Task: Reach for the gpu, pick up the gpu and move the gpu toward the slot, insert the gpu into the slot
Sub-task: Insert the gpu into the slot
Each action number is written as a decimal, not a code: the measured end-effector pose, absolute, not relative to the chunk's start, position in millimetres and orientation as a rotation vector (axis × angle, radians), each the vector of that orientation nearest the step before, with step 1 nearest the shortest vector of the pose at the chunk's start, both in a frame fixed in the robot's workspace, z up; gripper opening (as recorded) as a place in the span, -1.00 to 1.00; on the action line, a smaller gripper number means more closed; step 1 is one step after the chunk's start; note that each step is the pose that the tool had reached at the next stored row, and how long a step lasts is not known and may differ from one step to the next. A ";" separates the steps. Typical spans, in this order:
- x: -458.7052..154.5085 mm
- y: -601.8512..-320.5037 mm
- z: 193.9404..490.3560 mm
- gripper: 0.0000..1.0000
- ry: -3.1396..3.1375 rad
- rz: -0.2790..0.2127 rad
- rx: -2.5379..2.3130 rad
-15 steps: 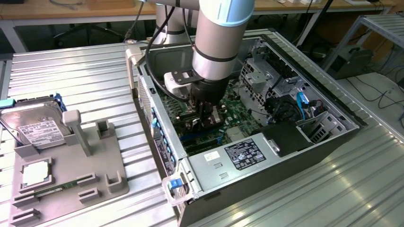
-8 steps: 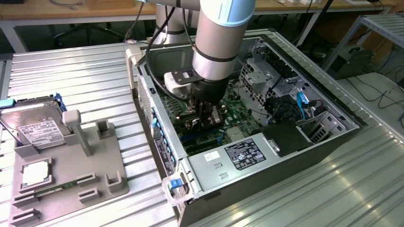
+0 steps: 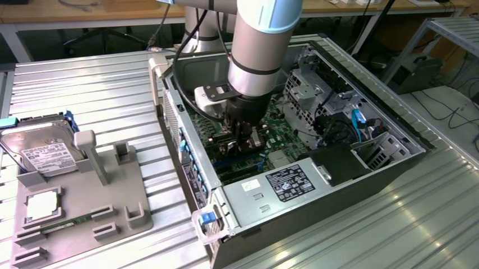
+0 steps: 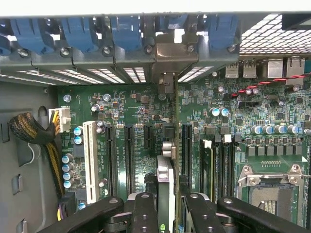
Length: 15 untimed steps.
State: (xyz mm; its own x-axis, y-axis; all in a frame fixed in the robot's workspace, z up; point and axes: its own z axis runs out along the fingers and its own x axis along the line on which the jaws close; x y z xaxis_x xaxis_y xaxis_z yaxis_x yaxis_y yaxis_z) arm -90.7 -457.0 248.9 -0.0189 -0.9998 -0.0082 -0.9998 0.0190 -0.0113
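Observation:
My gripper [image 3: 245,140] reaches down inside the open PC case [image 3: 404,126], over the green motherboard [image 4: 141,104]. It is shut on the gpu [image 4: 165,179], which I see edge-on between the two black fingers [image 4: 146,211]. The card stands upright between long black connectors. Its silver bracket [image 4: 165,60] meets the rear panel openings. A bluish strip, which may be the slot [image 3: 230,163], lies just beside the gripper in the exterior view. In the wrist view the card hides whatever lies beneath it.
A power supply [image 3: 281,185] and a drive cage [image 3: 322,89] crowd the case around the arm. Nearby are the CPU socket [image 4: 269,191], a white connector [image 4: 90,155] and a cable bundle [image 4: 34,131]. Outside, a hard drive [image 3: 41,148] rests on a grey fixture [image 3: 82,190].

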 end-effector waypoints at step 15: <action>-90.7 -457.1 248.4 -0.47 2.233 -0.003 -2.191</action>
State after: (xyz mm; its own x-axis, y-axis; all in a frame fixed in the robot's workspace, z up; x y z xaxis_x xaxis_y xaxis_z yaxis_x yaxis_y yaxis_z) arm -90.7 -457.1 248.4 -0.0189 -0.9998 -0.0079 -0.9998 0.0190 -0.0102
